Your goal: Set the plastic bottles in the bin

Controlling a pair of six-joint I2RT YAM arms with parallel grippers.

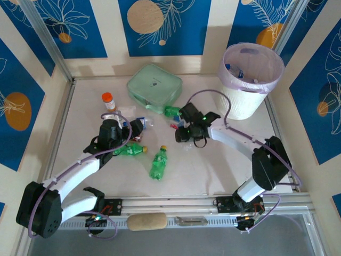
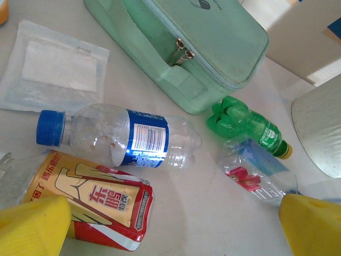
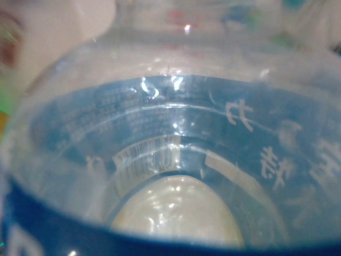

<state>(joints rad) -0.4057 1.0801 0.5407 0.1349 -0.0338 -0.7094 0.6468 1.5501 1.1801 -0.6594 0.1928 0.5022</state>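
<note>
- Several plastic bottles (image 1: 158,162) lie loose mid-table in the overhead view. The bin (image 1: 229,74) stands at the far right with a few bottles inside. The left gripper (image 1: 136,127) hangs over the left-hand cluster. The right gripper (image 1: 181,133) is low beside the mint pouch (image 1: 154,85).
- From the left wrist, we see the yellow pads (image 2: 32,224) spread wide with nothing held between them. A blue-capped clear bottle (image 2: 122,136) lies just ahead. A green bottle (image 2: 250,125) and a crushed clear bottle (image 2: 256,173) lie further right.
- From the right wrist, a blue-labelled bottle (image 3: 176,133) sits right against the lens. No fingers show, so we cannot tell whether the jaws have closed on it.
- We judge this pick to be the step in hand. We would keep the grip steady, since thin plastic can buckle and slip. We would then lift it clear of its neighbours and let go only once it is above the bin's mouth.
</note>
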